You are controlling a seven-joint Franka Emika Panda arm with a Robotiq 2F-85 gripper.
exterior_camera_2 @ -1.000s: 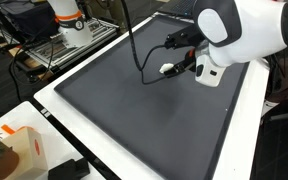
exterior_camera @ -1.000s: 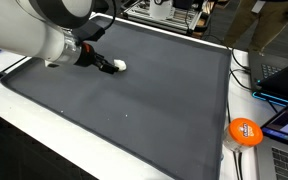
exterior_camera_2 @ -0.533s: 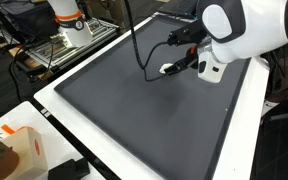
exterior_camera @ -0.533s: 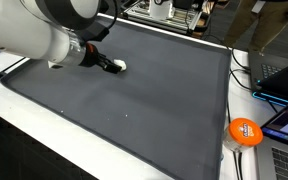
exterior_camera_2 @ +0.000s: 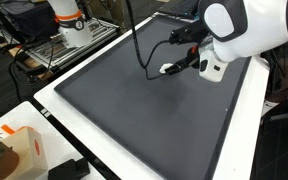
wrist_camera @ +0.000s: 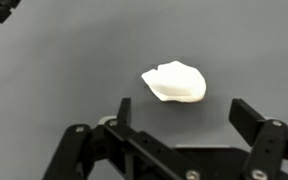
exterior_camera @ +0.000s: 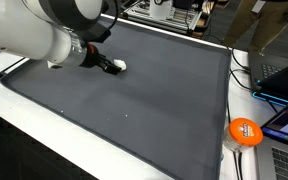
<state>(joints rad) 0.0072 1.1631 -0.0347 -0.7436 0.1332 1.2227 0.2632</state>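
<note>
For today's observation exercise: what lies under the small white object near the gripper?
The white object rests directly on the dark grey mat, close to the open gripper. Only mat shows around it; the patch beneath it is covered.

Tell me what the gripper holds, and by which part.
Nothing is held. The gripper stands open, and the white lump lies on the grey mat just beyond its fingertips.

Exteriors high, oblique, sharing mat; wrist overhead
</note>
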